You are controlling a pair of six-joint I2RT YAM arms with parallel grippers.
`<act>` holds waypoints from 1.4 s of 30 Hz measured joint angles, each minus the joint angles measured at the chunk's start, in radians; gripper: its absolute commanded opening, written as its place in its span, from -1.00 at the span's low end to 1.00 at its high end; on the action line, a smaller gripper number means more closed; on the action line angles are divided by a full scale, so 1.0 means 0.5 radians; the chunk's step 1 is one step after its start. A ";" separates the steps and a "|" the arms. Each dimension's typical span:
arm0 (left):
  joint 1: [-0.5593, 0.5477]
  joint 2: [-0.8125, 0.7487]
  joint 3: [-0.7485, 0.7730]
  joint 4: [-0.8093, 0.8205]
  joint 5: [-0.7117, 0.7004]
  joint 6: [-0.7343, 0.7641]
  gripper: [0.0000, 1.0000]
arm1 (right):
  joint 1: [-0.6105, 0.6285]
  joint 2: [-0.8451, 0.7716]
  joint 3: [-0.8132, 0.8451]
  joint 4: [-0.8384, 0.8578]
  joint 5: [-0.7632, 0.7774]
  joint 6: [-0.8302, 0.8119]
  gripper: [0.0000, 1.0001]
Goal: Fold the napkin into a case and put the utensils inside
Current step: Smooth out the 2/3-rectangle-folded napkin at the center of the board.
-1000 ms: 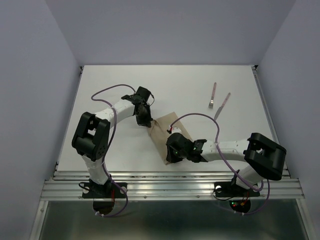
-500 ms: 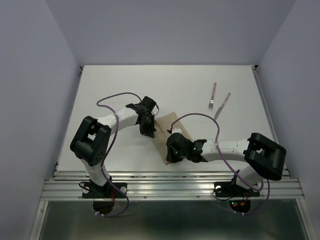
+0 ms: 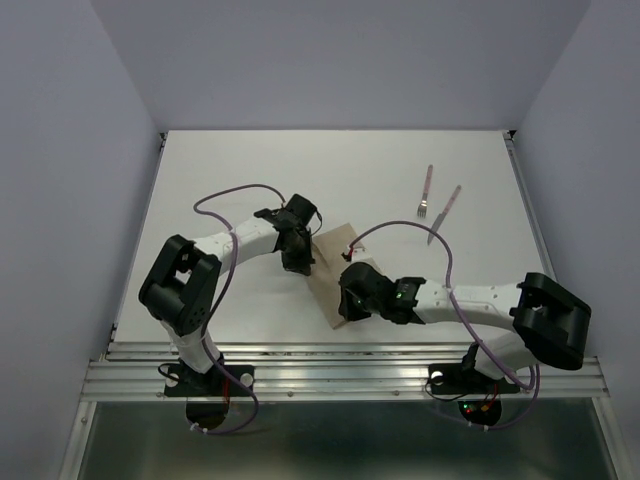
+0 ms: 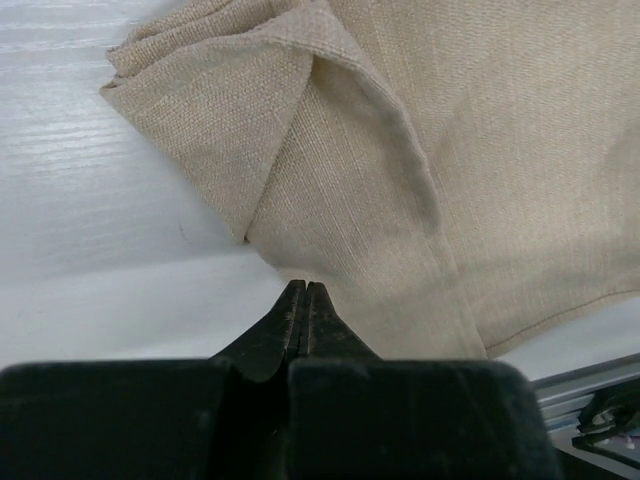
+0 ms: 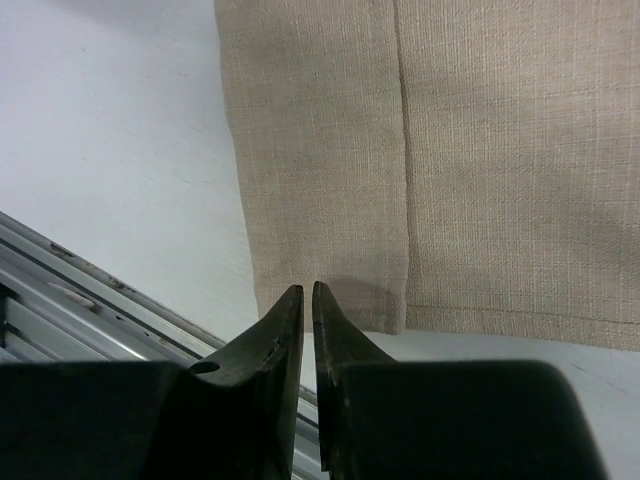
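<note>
Tan napkin point(image 4: 480, 150) lies partly folded, its edge just ahead of the tips — left jaws shut, right jaws all but shut, neither gripping.

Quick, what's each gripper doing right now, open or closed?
Left gripper: closed, tips at the napkin edge; grip unclear.
Right gripper: nearly closed, at the napkin's edge; grip unclear.

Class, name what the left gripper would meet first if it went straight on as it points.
The left gripper would likely meet the napkin at once; its edge lies right before the tips.
</note>
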 measured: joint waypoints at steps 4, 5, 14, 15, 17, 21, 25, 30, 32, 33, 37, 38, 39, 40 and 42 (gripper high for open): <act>-0.005 -0.061 0.040 -0.024 -0.042 -0.021 -1.00 | 0.000 -0.053 0.043 -0.037 0.057 -0.005 -0.70; -0.005 -0.060 0.059 -0.030 -0.057 -0.027 -1.00 | 0.000 -0.053 0.060 -0.044 0.080 -0.007 -0.70; -0.005 0.132 0.244 -0.038 -0.198 -0.040 -1.00 | 0.000 0.054 0.085 -0.094 0.213 -0.039 -0.70; -0.005 0.157 0.250 -0.040 -0.215 -0.039 -1.00 | 0.000 0.081 0.084 -0.096 0.216 -0.043 -0.70; -0.005 0.219 0.271 -0.048 -0.248 -0.031 -1.00 | 0.000 0.142 0.083 -0.096 0.212 -0.056 -0.70; -0.005 0.308 0.334 -0.062 -0.271 -0.017 -1.00 | 0.000 0.180 0.081 -0.064 0.190 -0.076 -0.71; -0.005 0.307 0.371 -0.068 -0.276 0.006 -1.00 | 0.000 0.185 0.079 -0.043 0.172 -0.076 -0.72; -0.003 0.195 0.385 -0.072 -0.277 0.026 -1.00 | 0.000 0.185 0.067 -0.010 0.152 -0.074 -0.72; 0.002 0.117 0.406 -0.073 -0.294 0.027 -1.00 | 0.000 0.185 0.061 0.002 0.150 -0.072 -0.71; 0.013 0.073 0.434 -0.074 -0.314 0.027 -1.00 | 0.000 0.184 0.061 0.004 0.149 -0.068 -0.72; 0.060 0.047 0.542 -0.068 -0.373 0.027 -1.00 | 0.000 0.182 0.060 0.005 0.149 -0.065 -0.72; 0.072 0.053 0.554 -0.071 -0.388 0.027 -1.00 | -0.001 0.182 0.060 0.005 0.149 -0.060 -0.72; 0.084 0.064 0.562 -0.075 -0.407 0.028 -1.00 | 0.000 0.182 0.060 0.005 0.148 -0.060 -0.72; 0.094 0.076 0.566 -0.075 -0.420 0.028 -1.00 | -0.001 0.182 0.060 0.005 0.148 -0.059 -0.72; 0.119 0.138 0.576 -0.084 -0.450 0.028 -1.00 | 0.000 0.182 0.060 0.005 0.148 -0.058 -0.72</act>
